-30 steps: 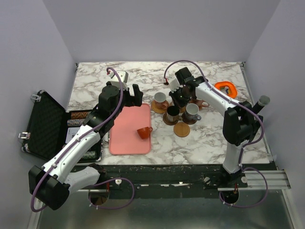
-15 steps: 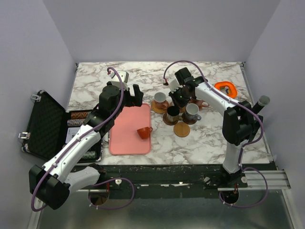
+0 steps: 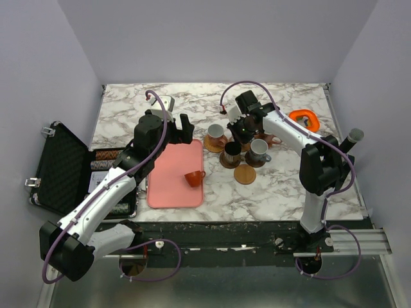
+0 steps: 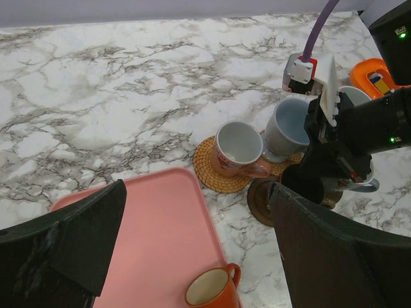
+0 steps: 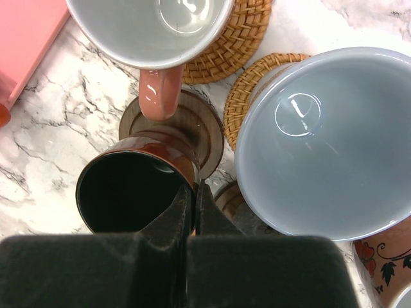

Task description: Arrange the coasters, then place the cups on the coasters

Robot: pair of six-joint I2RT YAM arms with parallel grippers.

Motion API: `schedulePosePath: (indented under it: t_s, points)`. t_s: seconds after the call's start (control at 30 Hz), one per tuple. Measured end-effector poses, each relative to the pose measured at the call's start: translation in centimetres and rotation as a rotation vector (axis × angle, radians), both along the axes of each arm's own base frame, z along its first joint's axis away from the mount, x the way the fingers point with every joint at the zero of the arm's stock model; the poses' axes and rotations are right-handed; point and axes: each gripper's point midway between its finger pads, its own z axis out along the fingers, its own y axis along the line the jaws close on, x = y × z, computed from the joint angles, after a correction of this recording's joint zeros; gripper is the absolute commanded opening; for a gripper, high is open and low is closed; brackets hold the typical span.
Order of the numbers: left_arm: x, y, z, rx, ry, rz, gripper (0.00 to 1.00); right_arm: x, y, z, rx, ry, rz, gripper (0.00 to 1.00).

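My right tool [image 5: 194, 192] is pinched shut on the rim of the black cup [image 5: 131, 186]. The cup sits over a dark brown coaster [image 5: 202, 128], offset toward that disc's 7 o'clock in the wrist view; I cannot tell whether its base touches. In the top view, the pink cup [image 3: 216, 131] stands at the black cup's 11 o'clock on a woven light coaster [image 3: 210, 144], a grey cup [image 3: 259, 149] stands at 3 o'clock, and 1 bare light coaster [image 3: 244, 174] lies at 5 o'clock. The pale blue cup [image 5: 321, 141] stands on a second woven coaster [image 5: 253, 77], just beside the black cup. My left tool [image 3: 174, 128] hangs wide open over the far edge of the pink tray [image 3: 167, 186]. The small orange cup [image 3: 193, 178] sits on the tray near its 3 o'clock side.
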Motion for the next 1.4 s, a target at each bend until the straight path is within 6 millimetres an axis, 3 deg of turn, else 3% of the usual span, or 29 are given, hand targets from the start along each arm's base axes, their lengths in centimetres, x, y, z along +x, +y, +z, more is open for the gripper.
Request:
schedulePosePath:
  t_s: [0.23, 0.83, 1.03, 1.4]
  points:
    - [0.1, -0.1, -0.3, 0.003, 0.008, -0.004, 0.99, 0.1, 0.1, -0.1, 0.002, -0.004, 0.000, 0.03]
    - [0.1, -0.1, -0.3, 0.003, 0.009, -0.004, 0.99, 0.4, 0.1, 0.0, 0.003, -0.013, -0.003, 0.32]
    - [0.1, -0.2, -0.4, 0.004, 0.010, -0.005, 0.99, 0.7, 0.3, 0.3, 0.011, -0.031, -0.008, 0.49]
    - [-0.6, -0.6, -1.0, 0.002, 0.054, -0.039, 0.99, 1.0, 0.5, 3.8, 0.068, -0.116, -0.022, 0.60]
